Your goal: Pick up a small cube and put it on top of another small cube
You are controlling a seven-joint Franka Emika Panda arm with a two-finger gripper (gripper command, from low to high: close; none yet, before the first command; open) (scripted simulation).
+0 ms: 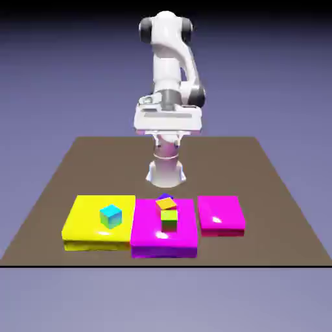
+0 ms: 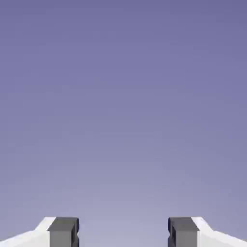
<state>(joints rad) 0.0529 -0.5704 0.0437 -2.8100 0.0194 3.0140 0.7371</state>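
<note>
Resting on the brown table (image 1: 78, 162) in the exterior view are three flat glossy slabs in a row near its 6 o'clock edge: a yellow slab (image 1: 87, 220) at 8 o'clock of the picture's middle, a larger magenta slab (image 1: 146, 237) at 6 o'clock, and a smaller magenta slab (image 1: 224, 211) at 4 o'clock. The cyan-topped cube (image 1: 111, 216), with blue-teal sides, sits alone on the yellow slab. On the larger magenta slab a green cube with a dark base (image 1: 169, 220) stands in front of a tilted orange-yellow cube (image 1: 166, 203), and the small dark blue cube (image 1: 165, 196) peeks out at 12 o'clock of that pair, mostly hidden. The smaller magenta slab is bare. Open tabletop stretches from the slabs toward the white arm (image 1: 170, 65) at 12 o'clock and along both side edges. All cubes are sharp-edged and smooth. In the hand view, the gripper (image 2: 123, 232) shows two grey finger tips (image 2: 63, 231) at 7 and 5 o'clock, spread wide apart with nothing between them, only plain blue-violet backdrop (image 2: 123, 96) above.
</note>
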